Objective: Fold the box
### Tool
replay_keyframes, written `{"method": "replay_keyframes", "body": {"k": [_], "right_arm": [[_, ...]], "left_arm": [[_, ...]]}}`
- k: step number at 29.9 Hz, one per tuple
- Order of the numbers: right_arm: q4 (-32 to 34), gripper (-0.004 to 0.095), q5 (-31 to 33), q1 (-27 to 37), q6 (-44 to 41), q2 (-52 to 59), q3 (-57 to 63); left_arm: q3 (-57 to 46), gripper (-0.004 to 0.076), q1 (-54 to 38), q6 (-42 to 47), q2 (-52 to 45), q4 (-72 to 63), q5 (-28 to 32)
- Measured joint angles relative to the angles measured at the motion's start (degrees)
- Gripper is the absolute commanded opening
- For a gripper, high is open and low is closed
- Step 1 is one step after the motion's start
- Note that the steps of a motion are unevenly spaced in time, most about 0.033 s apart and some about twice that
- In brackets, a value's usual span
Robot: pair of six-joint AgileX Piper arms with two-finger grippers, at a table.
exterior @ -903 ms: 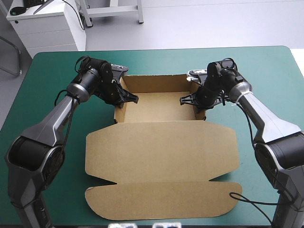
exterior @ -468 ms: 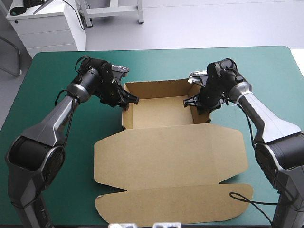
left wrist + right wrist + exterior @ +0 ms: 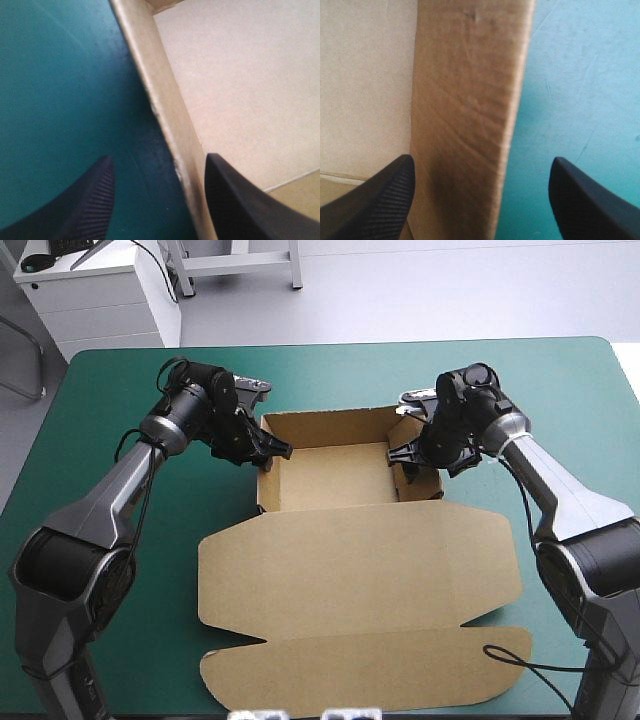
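Brown board makes one box (image 3: 345,570); left tool (image 3: 268,451) and right tool (image 3: 404,456), fingers apart, each straddle one raised side wall.

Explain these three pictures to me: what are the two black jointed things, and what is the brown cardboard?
Those are two robot arms, each ending in a two-fingered pincer. The wide picture is taken from above and behind the robot; the other two come from cameras on the wrists, looking along the black fingers. On the teal-green table lies a brown box cut from one sheet: the far part stands as an open tray, the lid lies flat nearer the robot. The left pincer is open, astride the tray's left wall; the right pincer is open astride the right wall. Neither grips anything.
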State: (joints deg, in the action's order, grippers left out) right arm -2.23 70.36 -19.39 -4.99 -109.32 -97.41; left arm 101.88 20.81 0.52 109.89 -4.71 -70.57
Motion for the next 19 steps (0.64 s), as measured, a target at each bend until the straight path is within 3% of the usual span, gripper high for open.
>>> {"method": "replay_keyframes", "body": {"k": [9, 16, 19], "right_arm": [[0.00, 0.0671, 0.23, 0.00, 2.40, 6.17, -0.10], [0.04, 0.0671, 0.66, 0.00, 3.58, 14.66, -0.10], [0.04, 0.0670, 0.88, 0.00, 4.55, 18.50, -0.16]], "left_arm": [[2.74, 0.0353, 0.00, -3.76, -5.51, -1.82, -0.42], [5.31, 0.0016, 0.00, -11.00, -14.04, -5.65, -0.87], [5.31, -0.0006, 0.00, -14.57, -19.22, -5.86, -1.07]]}}
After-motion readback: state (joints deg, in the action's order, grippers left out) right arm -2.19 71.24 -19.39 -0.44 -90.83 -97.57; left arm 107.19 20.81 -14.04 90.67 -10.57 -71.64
